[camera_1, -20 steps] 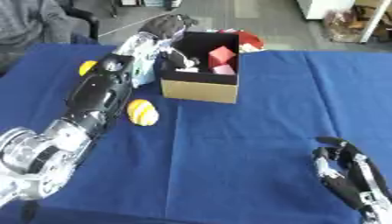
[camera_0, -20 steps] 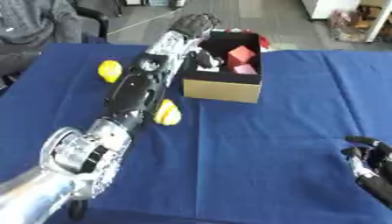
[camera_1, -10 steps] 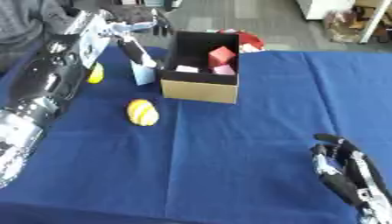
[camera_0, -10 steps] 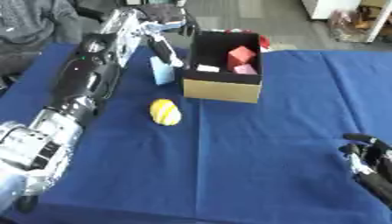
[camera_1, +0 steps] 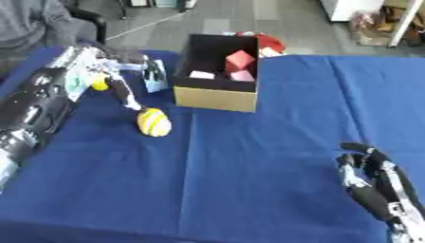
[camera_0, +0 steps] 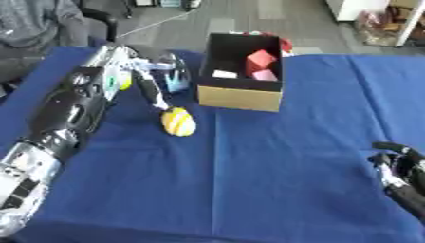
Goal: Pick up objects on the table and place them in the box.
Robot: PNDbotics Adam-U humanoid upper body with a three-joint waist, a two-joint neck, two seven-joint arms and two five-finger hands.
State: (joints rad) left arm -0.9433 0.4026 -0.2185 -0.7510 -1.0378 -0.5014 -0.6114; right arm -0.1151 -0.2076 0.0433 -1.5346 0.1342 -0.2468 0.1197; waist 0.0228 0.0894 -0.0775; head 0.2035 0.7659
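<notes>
An open cardboard box stands at the back middle of the blue table; inside lie a red block and pink and white pieces. A light blue object stands just left of the box. In front of it lies a yellow striped ball. A small yellow thing peeks out behind my left arm. My left hand is open, left of the blue object, with fingers spread and one pointing down toward the ball. My right hand rests open at the lower right.
Something red lies behind the box's far right corner. My left arm lies along the table's left side. Bare blue cloth stretches between the box and my right hand.
My left arm has swung back from over the box to the left. The hand now sits beside the blue object, which the arm hid a second ago. The right hand has not moved.
</notes>
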